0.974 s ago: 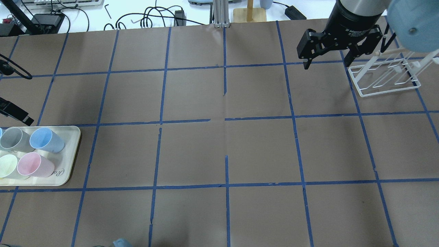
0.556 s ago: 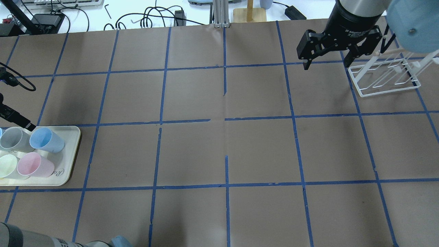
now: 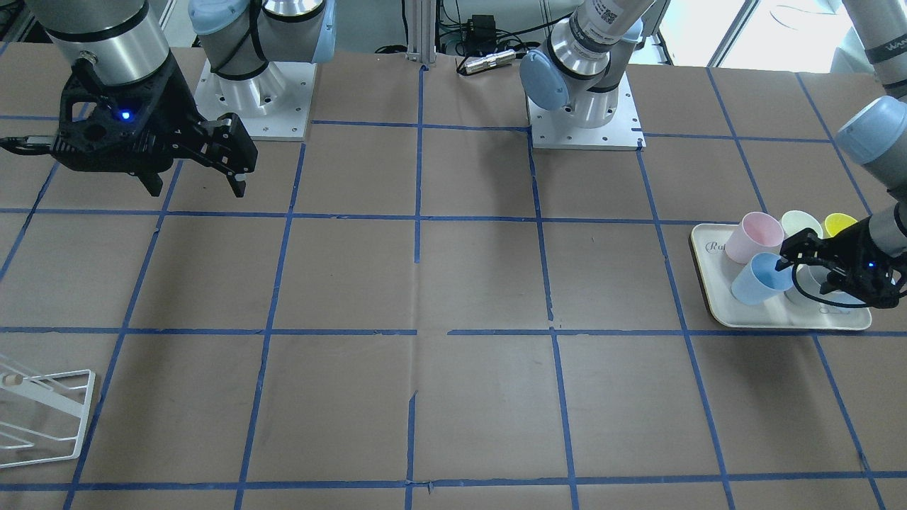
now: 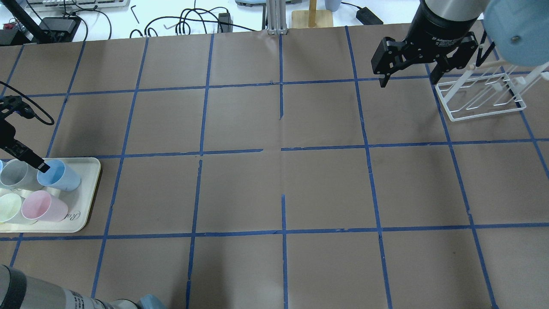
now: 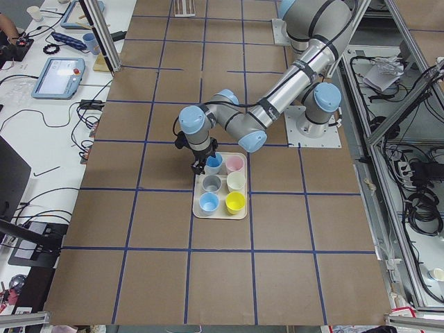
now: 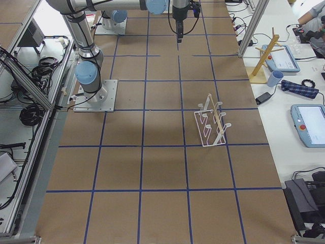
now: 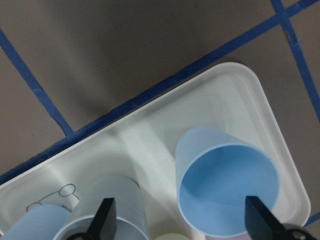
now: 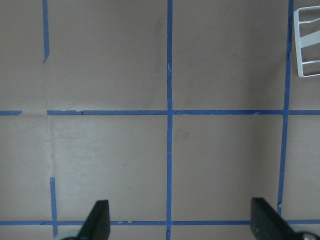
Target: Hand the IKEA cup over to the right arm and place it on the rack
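Note:
The IKEA cup (image 4: 58, 175) is pale blue and stands rim up at the far right corner of the cream tray (image 4: 81, 214). It also shows in the front view (image 3: 758, 278) and the left wrist view (image 7: 227, 187). My left gripper (image 7: 181, 220) is open and hangs just above the tray, with one finger (image 4: 31, 159) over the cup's rim and the other over the grey cup (image 4: 16, 174). A second blue cup (image 5: 209, 202) stands at the tray's other end. My right gripper (image 4: 407, 81) is open and empty, hanging beside the white wire rack (image 4: 480, 101).
The tray also holds a pink cup (image 4: 43, 206), a pale green cup (image 4: 8, 206) and a yellow cup (image 5: 234, 202). A wooden stand (image 4: 312, 15) and cables lie beyond the table's far edge. Blue tape lines grid the brown table.
My left gripper has moved right and down over the tray, and its finger is now at the blue cup's rim. My right gripper has barely moved.

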Tool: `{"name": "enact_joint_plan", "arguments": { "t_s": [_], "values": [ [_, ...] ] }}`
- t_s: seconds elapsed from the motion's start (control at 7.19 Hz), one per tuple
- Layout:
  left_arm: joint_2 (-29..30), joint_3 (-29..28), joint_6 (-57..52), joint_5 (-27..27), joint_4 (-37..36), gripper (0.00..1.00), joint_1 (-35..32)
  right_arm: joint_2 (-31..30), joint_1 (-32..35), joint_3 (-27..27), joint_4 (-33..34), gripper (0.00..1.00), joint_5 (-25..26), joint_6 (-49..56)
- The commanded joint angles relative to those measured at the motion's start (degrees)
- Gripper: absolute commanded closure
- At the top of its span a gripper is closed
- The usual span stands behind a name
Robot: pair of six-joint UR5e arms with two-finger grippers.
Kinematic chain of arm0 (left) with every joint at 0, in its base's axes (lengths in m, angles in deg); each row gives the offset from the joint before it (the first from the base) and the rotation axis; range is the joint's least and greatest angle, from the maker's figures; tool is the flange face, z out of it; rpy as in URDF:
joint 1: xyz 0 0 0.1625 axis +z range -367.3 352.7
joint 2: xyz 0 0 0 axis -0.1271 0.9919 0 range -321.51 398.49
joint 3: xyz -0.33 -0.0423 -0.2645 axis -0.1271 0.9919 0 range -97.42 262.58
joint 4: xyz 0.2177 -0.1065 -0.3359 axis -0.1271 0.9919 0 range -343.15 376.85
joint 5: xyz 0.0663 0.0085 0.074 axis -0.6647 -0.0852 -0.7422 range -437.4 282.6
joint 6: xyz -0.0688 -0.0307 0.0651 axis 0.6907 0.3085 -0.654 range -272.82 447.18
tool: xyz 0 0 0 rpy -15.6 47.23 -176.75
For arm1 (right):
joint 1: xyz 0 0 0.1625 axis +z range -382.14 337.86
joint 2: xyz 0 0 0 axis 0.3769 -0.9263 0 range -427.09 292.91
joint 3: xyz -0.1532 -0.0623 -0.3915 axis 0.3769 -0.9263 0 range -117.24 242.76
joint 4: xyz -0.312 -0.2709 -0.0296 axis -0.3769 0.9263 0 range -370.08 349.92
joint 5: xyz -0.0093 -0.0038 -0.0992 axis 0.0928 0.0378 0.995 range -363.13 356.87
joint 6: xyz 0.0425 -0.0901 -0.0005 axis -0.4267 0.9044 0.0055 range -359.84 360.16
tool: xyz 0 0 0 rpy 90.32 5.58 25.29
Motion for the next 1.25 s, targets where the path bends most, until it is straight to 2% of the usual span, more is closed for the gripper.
{"name": "enact_joint_plan", "arguments": {
  "t_s": [0.0, 0.14, 0.56, 0.97, 1.11],
  "values": [
    [0.3, 0.0, 0.3, -0.2, 0.8, 0.17, -0.2, 0.0, 0.0, 0.0, 0.0, 0.00, 0.0, 0.0],
    [0.4, 0.1, 0.3, -0.2, 0.9, 0.20, -0.2, -0.1, 0.0, 0.0, 0.0, 0.00, 0.0, 0.0],
    [1.4, 0.4, 0.2, -0.3, 0.7, 0.20, -0.2, -0.1, 0.0, 0.0, 0.0, 0.00, 0.0, 0.0],
    [2.6, 0.4, 0.1, -0.3, 0.8, 0.53, -0.2, -0.1, 0.0, 0.0, 0.0, 0.00, 0.0, 0.0],
    [2.8, 0.4, 0.2, -0.3, 0.8, 0.76, -0.2, -0.1, 0.0, 0.0, 0.0, 0.00, 0.0, 0.0]
  ]
}}
